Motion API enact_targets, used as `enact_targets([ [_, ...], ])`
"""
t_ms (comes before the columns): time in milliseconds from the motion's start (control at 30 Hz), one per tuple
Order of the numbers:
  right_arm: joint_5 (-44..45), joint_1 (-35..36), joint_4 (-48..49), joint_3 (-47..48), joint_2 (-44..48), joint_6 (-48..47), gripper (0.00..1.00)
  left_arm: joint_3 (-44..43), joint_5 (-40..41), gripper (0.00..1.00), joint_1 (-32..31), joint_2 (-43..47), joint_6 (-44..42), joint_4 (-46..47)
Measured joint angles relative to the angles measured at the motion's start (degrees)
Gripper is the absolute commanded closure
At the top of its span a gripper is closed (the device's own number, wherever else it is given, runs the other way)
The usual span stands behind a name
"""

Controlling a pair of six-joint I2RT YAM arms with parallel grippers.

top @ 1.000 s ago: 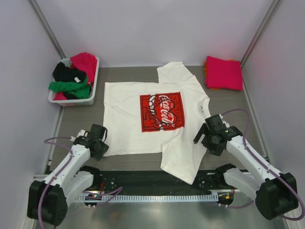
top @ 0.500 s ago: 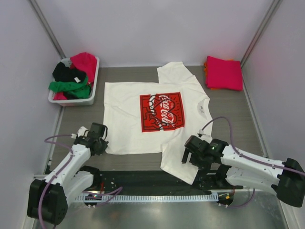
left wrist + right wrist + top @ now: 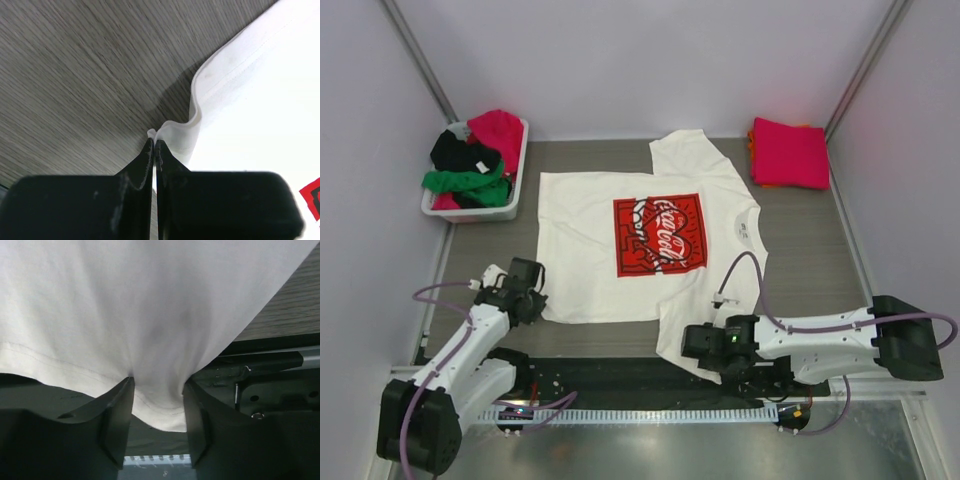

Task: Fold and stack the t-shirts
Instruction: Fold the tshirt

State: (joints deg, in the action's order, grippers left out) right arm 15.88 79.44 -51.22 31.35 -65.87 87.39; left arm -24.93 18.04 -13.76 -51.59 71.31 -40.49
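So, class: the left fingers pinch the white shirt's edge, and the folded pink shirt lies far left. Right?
No. The left fingers do pinch the edge of the white shirt, but the folded pink shirt lies far right, as the top external view shows.

Cream-white t-shirt [image 3: 578,250] soft matt cloth; worktop [image 3: 800,235] matt grey wood-grain; left claw [image 3: 154,146], right claw [image 3: 157,386] matt black plastic

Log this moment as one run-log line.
phase: grasping for fold | left gripper: shut on white t-shirt hem corner | right gripper: open, straddling near sleeve edge | folded pink t-shirt: far right
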Motion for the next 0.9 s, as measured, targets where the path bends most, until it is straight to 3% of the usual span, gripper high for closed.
enact_targets([
  [233, -0.2, 1.2, 3.2, 0.5, -1.4, 2.5, 0.98, 0.0, 0.0, 1.00, 0.0, 1.2, -0.2, -0.2],
  [500, 0.8, 2.6, -3.5, 3.8, -1.1, 3.6, 0.99, -2.6, 0.2, 1.00, 0.0, 8.1, -1.0, -6.5],
  [733, 8.7, 1.5, -15.9, 18.3, 1.5, 5.4, 0.99, -12.0, 1.7, 1.00, 0.0, 11.1, -1.5, -12.7],
  [900, 14.1, -1.9, -21.2, 21.4, 6.3, 7.3, 0.99, -16.0, 3.3, 1.00, 0.0, 10.2, -2.5, -15.1],
])
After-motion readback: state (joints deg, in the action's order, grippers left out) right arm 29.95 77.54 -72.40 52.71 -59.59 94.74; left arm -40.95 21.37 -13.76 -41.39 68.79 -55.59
